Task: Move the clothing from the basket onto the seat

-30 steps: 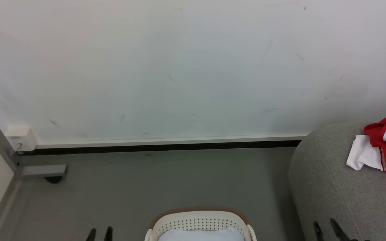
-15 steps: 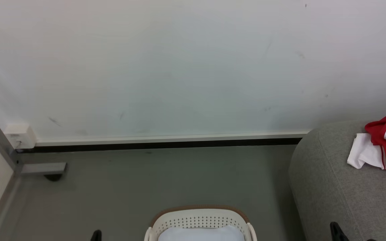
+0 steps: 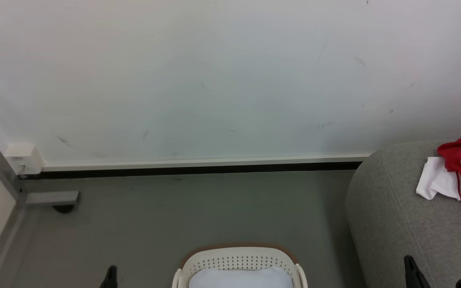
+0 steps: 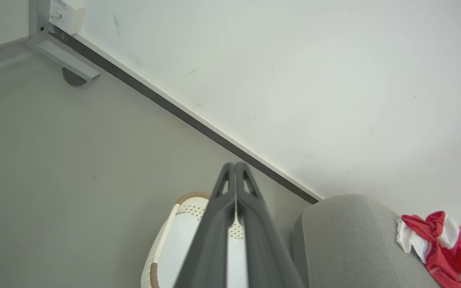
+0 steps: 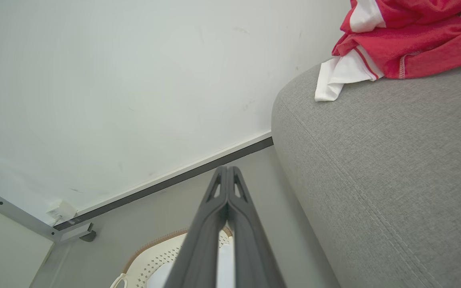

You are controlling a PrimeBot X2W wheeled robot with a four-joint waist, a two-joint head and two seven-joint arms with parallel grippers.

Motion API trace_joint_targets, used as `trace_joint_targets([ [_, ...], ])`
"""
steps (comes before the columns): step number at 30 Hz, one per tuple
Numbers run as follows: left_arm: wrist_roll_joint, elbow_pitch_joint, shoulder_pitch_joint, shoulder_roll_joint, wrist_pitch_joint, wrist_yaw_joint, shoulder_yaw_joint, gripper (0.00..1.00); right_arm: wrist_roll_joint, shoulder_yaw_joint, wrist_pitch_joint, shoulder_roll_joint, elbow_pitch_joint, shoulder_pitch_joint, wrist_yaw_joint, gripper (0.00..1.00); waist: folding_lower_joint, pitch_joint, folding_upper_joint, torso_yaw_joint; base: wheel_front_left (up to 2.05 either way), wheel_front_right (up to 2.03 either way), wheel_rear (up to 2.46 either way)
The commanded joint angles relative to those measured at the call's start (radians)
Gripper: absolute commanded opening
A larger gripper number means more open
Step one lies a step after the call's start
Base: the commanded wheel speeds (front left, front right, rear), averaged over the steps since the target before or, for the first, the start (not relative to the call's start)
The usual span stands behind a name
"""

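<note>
Our left gripper has its two dark fingers pressed together toward the tips, with nothing between them. In its wrist view they rise from 6 o'clock, and the tips end over the floor, just short of the dark skirting. Our right gripper is closed just as tightly and is also empty. Its fingers rise from 6 o'clock, with the tips over the floor near the skirting. In the head view one fingertip of the left gripper shows at 7 o'clock, and the right gripper's dark tip shows at 5 o'clock against the side of the sofa.

Between the two grippers, at 6 o'clock in the head view, the basket stands on the floor. We see its brown rim, its perforated cream wall and a pale bluish pad lying inside. It is near the sofa's rounded end without touching it.

The clothing lies on top of the sofa at 3 o'clock in the head view. It is a crumpled red heap with a white sleeve spilling toward 9 o'clock, well apart from both grippers and from the basket.

Beyond the floor rises a scuffed white wall. At 9 o'clock a grey metal bracket meets the floor beside a small white box.
</note>
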Motion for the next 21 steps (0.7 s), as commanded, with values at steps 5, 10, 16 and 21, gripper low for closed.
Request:
trace_joint_targets([
  [5,-0.082,-0.021,-0.038,-0.003,0.025,-0.012,0.023,0.00,0.103,-0.014,0.021,-0.007,-0.031,-0.035,-0.001,0.00,-0.0001,0.004,0.0000,0.001,0.00,0.00,0.00],
  [10,-0.142,-0.025,-0.048,-0.009,0.042,-0.020,0.037,0.00,0.178,-0.020,0.039,-0.008,-0.043,-0.042,-0.001,0.00,-0.0001,0.009,0.0000,0.001,0.00,0.00,0.00],
  [16,-0.210,-0.029,-0.058,-0.016,0.063,-0.028,0.053,0.00,0.262,-0.028,0.060,-0.008,-0.054,-0.048,-0.001,0.00,-0.0001,0.014,0.0000,0.002,0.00,0.00,0.00],
  [21,-0.263,-0.032,-0.067,-0.021,0.080,-0.035,0.065,0.00,0.328,-0.035,0.076,-0.008,-0.063,-0.053,-0.001,0.00,-0.0001,0.018,0.0000,0.003,0.00,0.00,0.00],
])
